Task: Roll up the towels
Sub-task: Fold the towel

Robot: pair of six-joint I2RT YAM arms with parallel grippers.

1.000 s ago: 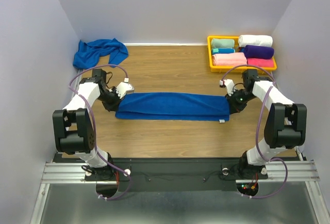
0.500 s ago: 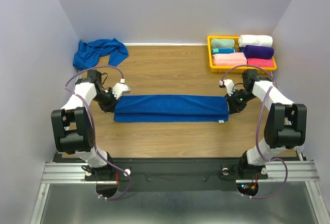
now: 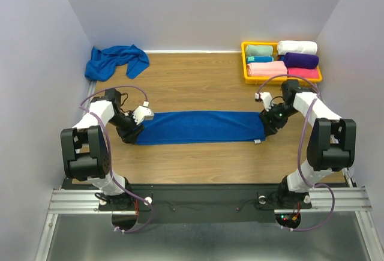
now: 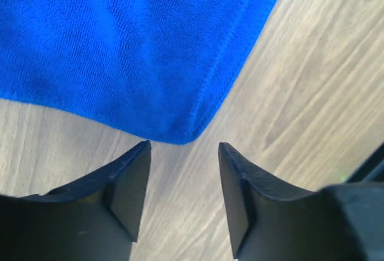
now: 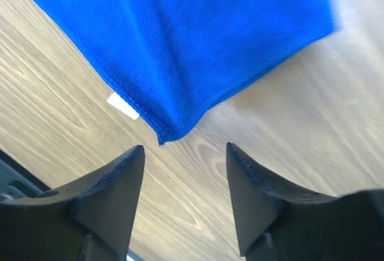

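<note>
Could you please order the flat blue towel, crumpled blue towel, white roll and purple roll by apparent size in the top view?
1. Flat blue towel
2. Crumpled blue towel
3. White roll and purple roll: about alike, not ranked.

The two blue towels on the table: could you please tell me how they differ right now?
The flat towel lies spread as a long narrow strip; the crumpled towel is bunched in a heap. The flat towel sits centrally on the table; the crumpled towel lies in its far left corner. Both are plain royal blue cloth.
</note>
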